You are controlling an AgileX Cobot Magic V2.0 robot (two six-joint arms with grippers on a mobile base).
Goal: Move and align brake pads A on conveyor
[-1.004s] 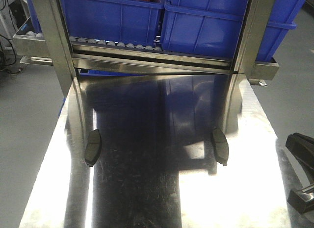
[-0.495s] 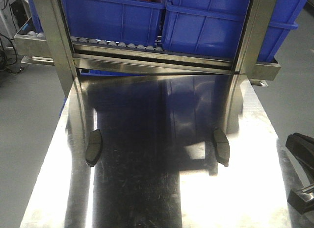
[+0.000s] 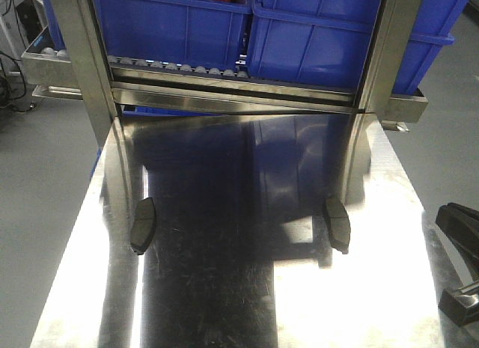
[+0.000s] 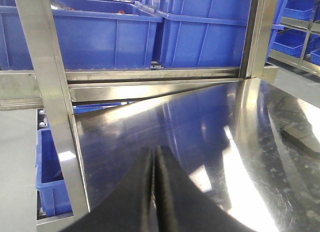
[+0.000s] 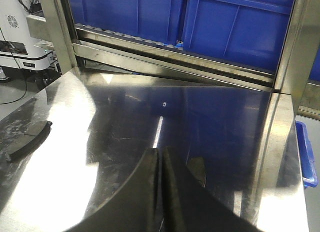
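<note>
Two brake pads A lie on a shiny steel table (image 3: pixel 224 303): one (image 3: pixel 142 225) near the left edge, one (image 3: pixel 337 224) towards the right. This table is the conveyor. In the left wrist view my left gripper (image 4: pixel 156 153) is shut and empty above the table, with a pad (image 4: pixel 302 137) far off to its right. My right gripper (image 5: pixel 160 153) is also shut and empty. One pad (image 5: pixel 27 140) lies far to its left, and a dark piece of another pad (image 5: pixel 196 169) shows just right of its fingers.
Blue plastic bins (image 3: pixel 314 41) sit on a roller rack (image 3: pixel 179 69) behind the table, held by two steel posts (image 3: pixel 78 56) at the table's far corners. A black arm part (image 3: pixel 456 228) hangs off the table's right edge. Grey floor lies on both sides.
The front view shifted very slightly a second ago. Both pads lie where they were.
</note>
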